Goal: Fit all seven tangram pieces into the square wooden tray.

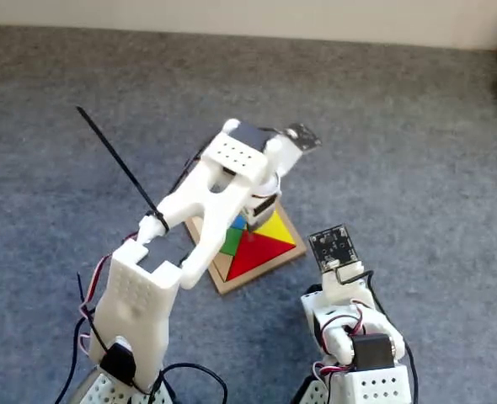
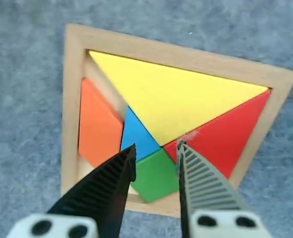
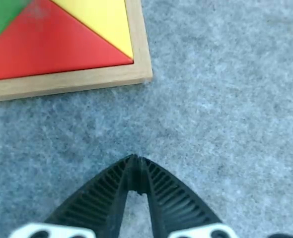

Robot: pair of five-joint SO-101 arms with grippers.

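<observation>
The square wooden tray (image 2: 186, 55) lies on grey carpet, with a yellow triangle (image 2: 181, 99), a red triangle (image 2: 221, 139), an orange piece (image 2: 99, 126), a small blue triangle (image 2: 136, 134) and a green square (image 2: 156, 174) inside. A bare strip of tray floor shows between orange and yellow. My left gripper (image 2: 156, 148) hangs open just above the tray, its fingers either side of the green square's upper corner, holding nothing. The left arm (image 1: 223, 181) covers part of the tray (image 1: 265, 271). My right gripper (image 3: 136, 159) is shut and empty over carpet, short of the tray's corner (image 3: 141, 74).
Grey carpet (image 1: 417, 151) spreads around the tray on all sides. A thin black strip (image 1: 118, 160) sticks out from the left arm toward the far left. The right arm (image 1: 350, 328) sits folded near the front right. A pale edge (image 1: 316, 21) runs along the back.
</observation>
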